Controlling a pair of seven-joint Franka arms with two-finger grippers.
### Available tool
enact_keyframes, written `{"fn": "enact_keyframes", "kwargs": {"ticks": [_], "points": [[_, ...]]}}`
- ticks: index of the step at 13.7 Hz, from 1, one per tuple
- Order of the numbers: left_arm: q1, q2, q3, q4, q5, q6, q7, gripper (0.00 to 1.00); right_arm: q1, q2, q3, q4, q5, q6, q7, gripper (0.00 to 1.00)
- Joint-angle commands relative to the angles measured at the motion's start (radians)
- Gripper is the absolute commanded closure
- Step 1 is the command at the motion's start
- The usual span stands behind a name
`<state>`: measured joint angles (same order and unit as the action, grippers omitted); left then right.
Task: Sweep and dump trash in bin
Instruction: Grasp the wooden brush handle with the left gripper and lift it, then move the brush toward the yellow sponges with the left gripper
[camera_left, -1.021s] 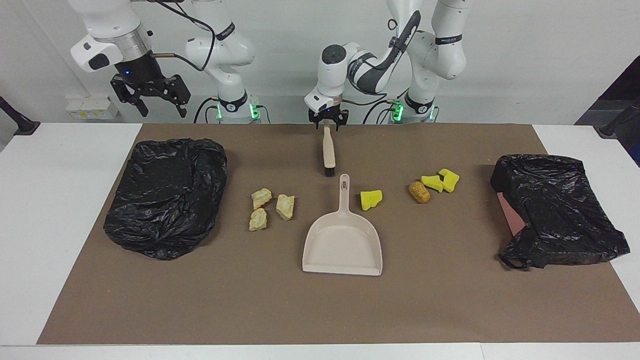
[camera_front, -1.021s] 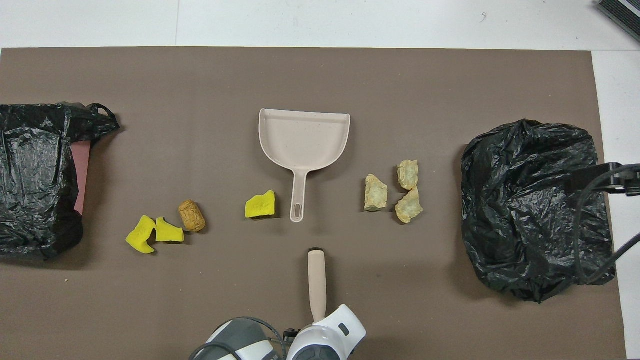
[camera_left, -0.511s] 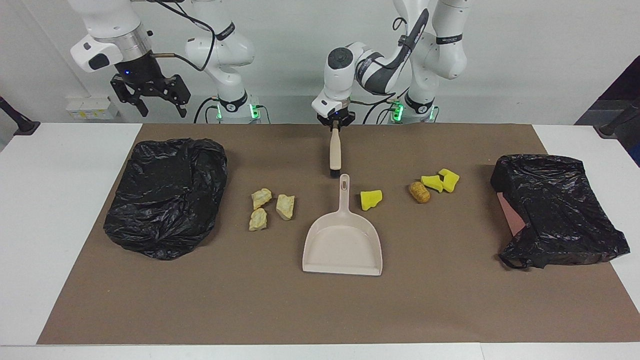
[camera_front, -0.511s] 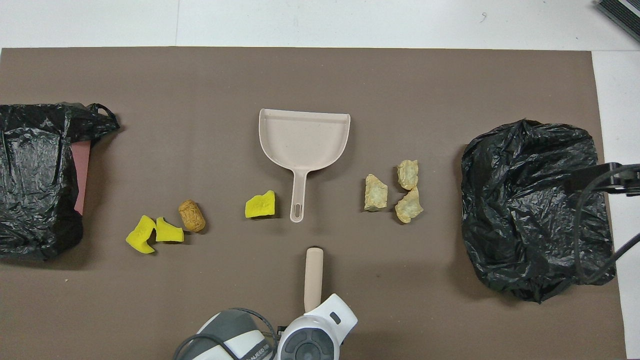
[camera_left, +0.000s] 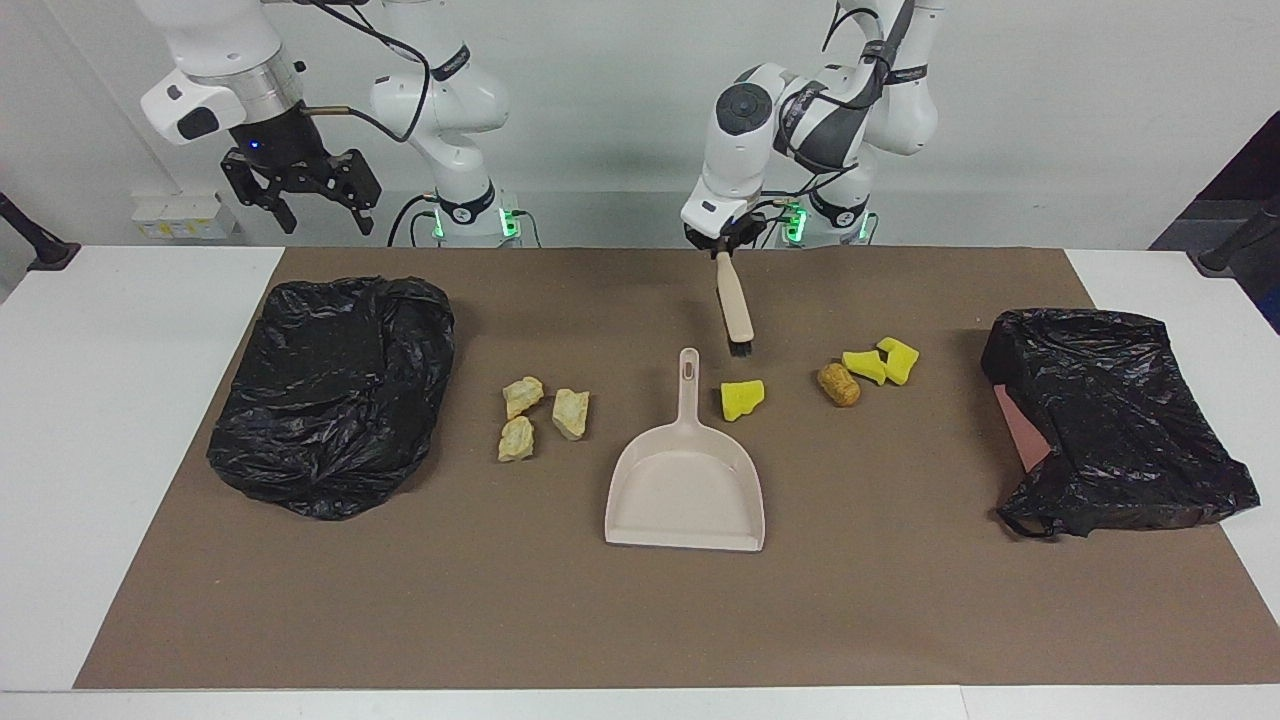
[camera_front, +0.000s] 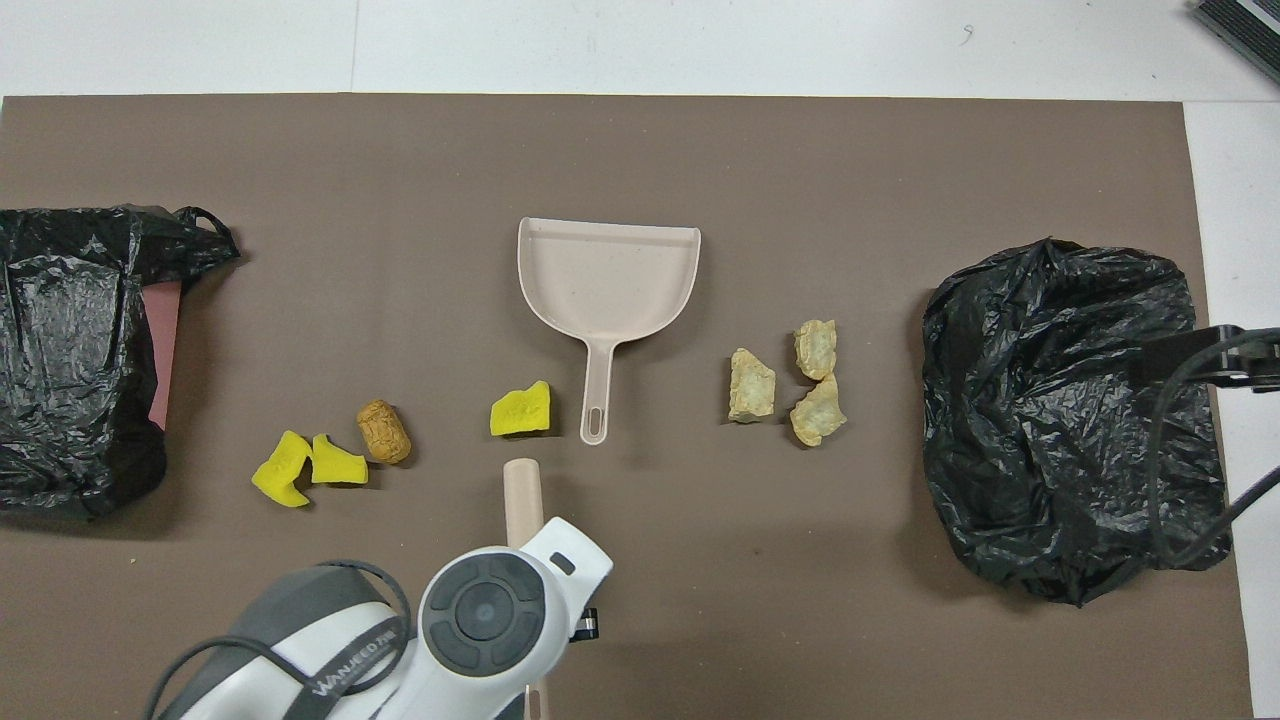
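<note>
Barely begun: both black bin bags (camera_left: 335, 395) look unfed from here, the dustpan (camera_left: 686, 487) lies bare, and every trash scrap (camera_left: 742, 399) sits on the tabletop. Left end effector (camera_left: 722, 243) clenches the brush (camera_left: 737, 310); right end effector (camera_left: 300, 195) waits, released.

**Free lanes and blockers on the worktop**

Dustpan (camera_left: 686, 490) sits mid-mat, handle pointing at the robots. One yellow sponge bit (camera_left: 742, 398) lies just beside the handle, narrow gap. Brown lump (camera_left: 838, 384) and two sponge bits (camera_left: 880, 362) cluster toward the left arm's end; three pale chunks (camera_left: 543, 414) cluster toward the right arm's end. Black bags (camera_left: 335, 390) (camera_left: 1115, 420) block both mat ends. Wide bare mat farther from the robots than the dustpan, open lanes between clusters and bags
</note>
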<state>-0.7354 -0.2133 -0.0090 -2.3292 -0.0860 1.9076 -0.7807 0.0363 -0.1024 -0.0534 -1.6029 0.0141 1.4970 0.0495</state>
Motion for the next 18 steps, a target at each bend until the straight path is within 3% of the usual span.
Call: {"fn": "enact_keyframes", "kwargs": {"ticks": [1, 4, 8, 11, 13, 16, 18], "points": [[0.111, 0.002, -0.011, 0.022, 0.078, -0.033, -0.011, 1.00, -0.007, -0.016, 0.003, -0.022, 0.003, 0.020, -0.027, 0.00], [0.240, 0.003, -0.011, 0.039, 0.150, -0.077, -0.009, 1.00, -0.006, -0.026, -0.002, -0.020, 0.003, -0.030, -0.026, 0.00], [0.430, 0.012, -0.012, 0.031, 0.190, -0.106, 0.004, 1.00, 0.002, -0.025, 0.007, -0.014, 0.000, -0.012, -0.087, 0.00], [0.562, -0.007, -0.012, -0.007, 0.190, -0.142, 0.066, 1.00, 0.004, 0.003, 0.113, -0.032, 0.003, 0.050, -0.048, 0.00], [0.628, -0.059, -0.012, -0.080, 0.190, -0.125, 0.170, 1.00, 0.004, 0.065, 0.199, -0.031, 0.009, 0.155, 0.105, 0.00], [0.642, -0.104, -0.011, -0.182, 0.189, -0.064, 0.241, 1.00, 0.013, 0.191, 0.335, -0.020, 0.020, 0.320, 0.306, 0.00], [0.628, -0.103, -0.012, -0.209, 0.178, -0.012, 0.244, 1.00, 0.127, 0.306, 0.351, -0.014, 0.000, 0.402, 0.489, 0.00]]}}
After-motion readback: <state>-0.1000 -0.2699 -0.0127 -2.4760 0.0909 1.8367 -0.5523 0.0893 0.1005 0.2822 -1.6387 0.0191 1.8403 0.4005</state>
